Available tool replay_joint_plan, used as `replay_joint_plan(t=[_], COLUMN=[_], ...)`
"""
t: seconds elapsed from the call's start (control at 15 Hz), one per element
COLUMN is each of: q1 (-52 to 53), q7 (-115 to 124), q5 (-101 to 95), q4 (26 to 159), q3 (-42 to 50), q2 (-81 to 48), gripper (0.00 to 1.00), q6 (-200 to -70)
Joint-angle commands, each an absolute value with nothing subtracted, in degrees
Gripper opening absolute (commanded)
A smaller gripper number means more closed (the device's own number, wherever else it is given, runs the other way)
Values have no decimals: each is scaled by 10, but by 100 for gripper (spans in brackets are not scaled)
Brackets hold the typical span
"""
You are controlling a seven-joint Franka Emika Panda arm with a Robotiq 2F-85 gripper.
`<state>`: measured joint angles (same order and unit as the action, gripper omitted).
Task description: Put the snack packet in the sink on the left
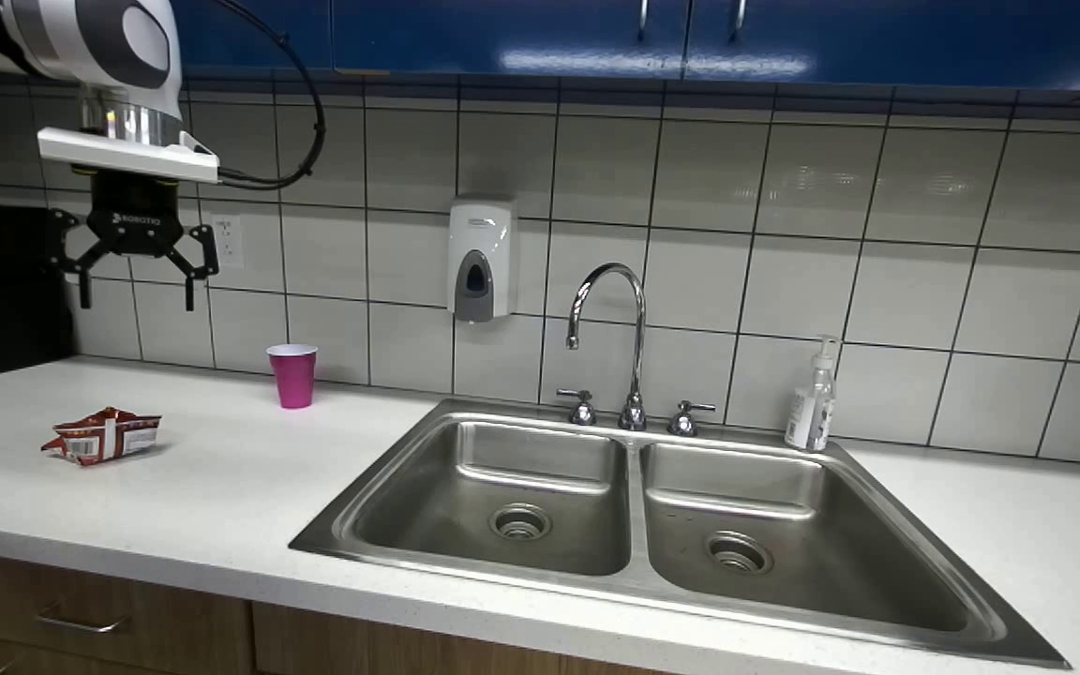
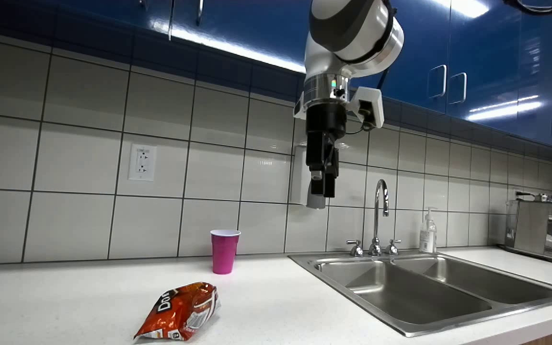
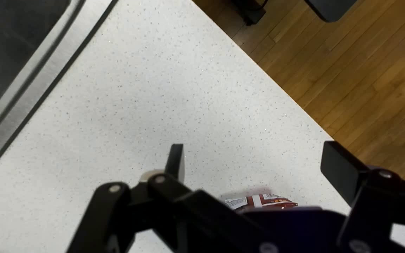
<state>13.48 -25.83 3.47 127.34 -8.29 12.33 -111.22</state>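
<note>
The snack packet, red and crinkled, lies on the white counter left of the sink. It shows in both exterior views (image 1: 109, 438) (image 2: 180, 311) and partly in the wrist view (image 3: 258, 202), where the gripper body hides its lower part. The steel sink has two basins; the left basin (image 1: 437, 511) also shows in an exterior view (image 2: 391, 297), and the sink's rim (image 3: 44, 77) is in the wrist view. My gripper (image 1: 137, 295) is open and empty, high above the counter and well above the packet. It also shows in an exterior view (image 2: 323, 187) and the wrist view (image 3: 253, 158).
A pink cup (image 1: 294, 377) stands on the counter near the tiled wall, behind the packet. A tall faucet (image 1: 632, 412) rises behind the sink. A pump bottle (image 1: 812, 408) stands at the sink's back right. A soap dispenser (image 1: 484, 258) and blue cabinets (image 1: 521, 37) are on the wall.
</note>
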Motion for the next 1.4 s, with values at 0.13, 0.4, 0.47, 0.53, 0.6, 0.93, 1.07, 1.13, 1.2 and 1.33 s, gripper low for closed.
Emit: replay_joint_plan(t=[0.13,0.4,0.47,0.53,0.6,0.93,1.07,1.13,1.2,1.33], q1=[144,150,152,152,153,156,158,159,160,162], q7=[-252,-251,-250,-248,-246,-247,-247,-246,-246,-243], q5=[26,27,27,26,25,28,28,26,24,20], q4=[1264,1260,1260,1259,1257,1242,1232,1225,1219,1206], q3=[-102,-112,-114,-116,-119,-131,-137,-141,-144,-150], q2=[87,62,55,49,40,-4,-23,-33,-43,-61], gripper=[100,100,100,100,100,100,100,100,100,100], q6=[-1157,-1189,-1198,-1209,-1221,-1260,-1272,-1276,-1280,-1287])
